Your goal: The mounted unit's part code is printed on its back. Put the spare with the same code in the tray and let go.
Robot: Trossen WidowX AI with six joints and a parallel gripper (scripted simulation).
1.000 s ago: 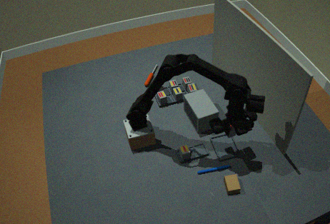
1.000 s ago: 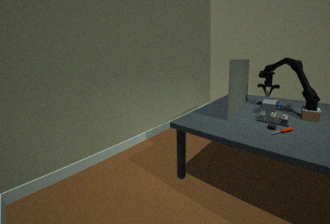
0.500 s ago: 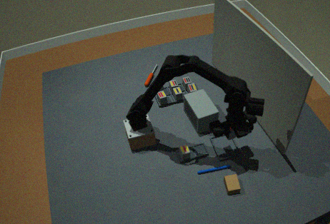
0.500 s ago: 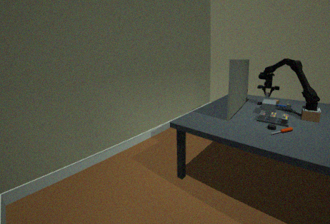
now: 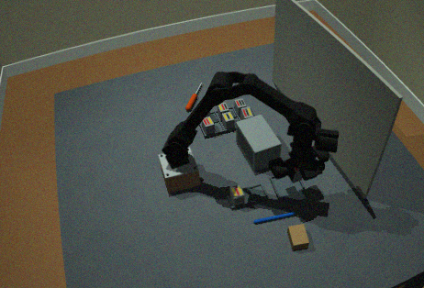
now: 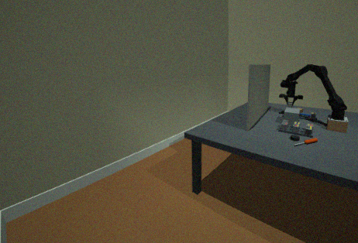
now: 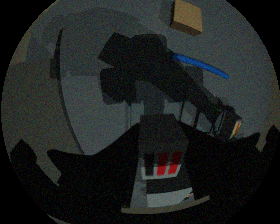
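Held spare (image 7: 161, 173): a small grey block with a striped label showing red and white bars; it is riding between the jaws, lifted off the table, beside the grey mounted unit (image 5: 258, 141).
Handling: it is looking rigid and light, with flat smooth sides that could slide if the hold loosened; the two opposite flat sides are seeming the right place to take it, leaving the label face free.
Gripper (image 5: 295, 171): it is clamping partway closed on the spare, stopped by the block's width.
Tray (image 5: 268, 191): a shallow dark frame lying on the table close under the gripper; whether the spare is hanging directly over it is hard to tell in the shadow.
Spares count: five are sitting in the rack (image 5: 227, 116), one more (image 5: 237, 193) is lying loose beside the tray, and one is in the gripper, making seven.
Other items: one orange screwdriver (image 5: 193, 97), one blue pen (image 5: 273, 217), one tan block (image 5: 298, 237), one upright grey panel (image 5: 328, 86).
Next move, as judged: lowering into the tray before releasing.
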